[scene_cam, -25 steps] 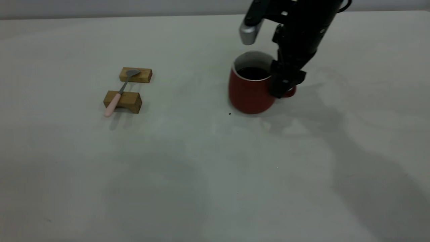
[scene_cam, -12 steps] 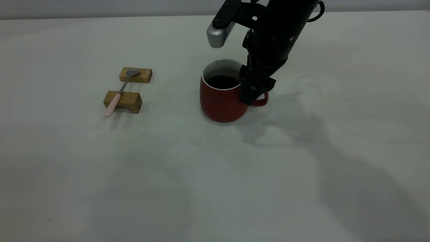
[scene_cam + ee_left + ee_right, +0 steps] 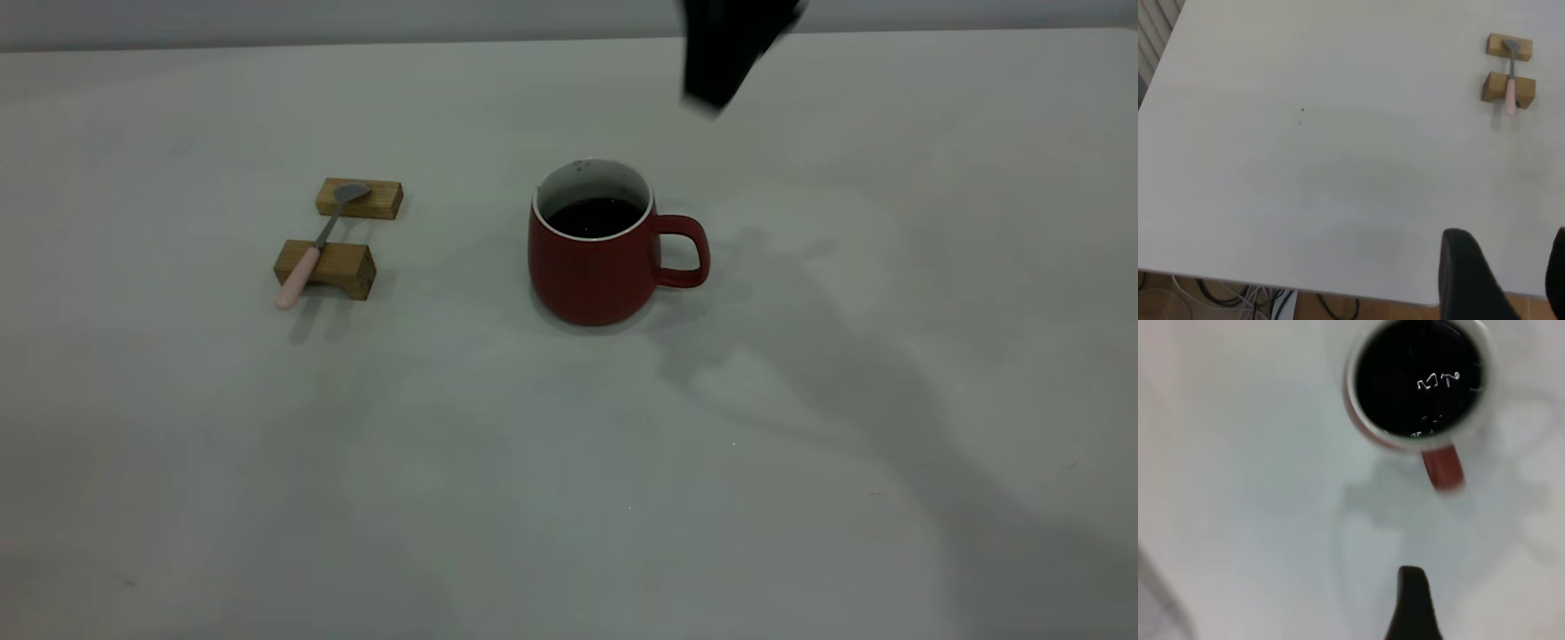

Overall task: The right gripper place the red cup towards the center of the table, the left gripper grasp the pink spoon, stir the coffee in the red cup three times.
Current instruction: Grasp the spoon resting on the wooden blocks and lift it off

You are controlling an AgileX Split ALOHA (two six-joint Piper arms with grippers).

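Note:
The red cup (image 3: 591, 271) stands upright and free near the middle of the table (image 3: 569, 462), its handle toward the right arm's side and dark coffee (image 3: 594, 216) inside. My right gripper (image 3: 716, 80) hangs high above and behind the handle, open and holding nothing. The right wrist view looks down on the cup (image 3: 1443, 468) and coffee (image 3: 1418, 377), with one dark finger (image 3: 1411, 603) showing. The pink spoon (image 3: 317, 242) lies across two tan wooden blocks. My left gripper (image 3: 1510, 240) is open over the table's edge, far from the spoon (image 3: 1510, 83).
The far block (image 3: 378, 200) bears the spoon's bowl and the near block (image 3: 342, 267) its handle, left of the cup. In the left wrist view the table's edge (image 3: 1338, 290) shows, with cables (image 3: 1258, 300) on the floor beyond it.
The right gripper carried the cup leftward toward the table's middle, set it down, let go of the handle and rose up and away. The spoon and blocks have not moved.

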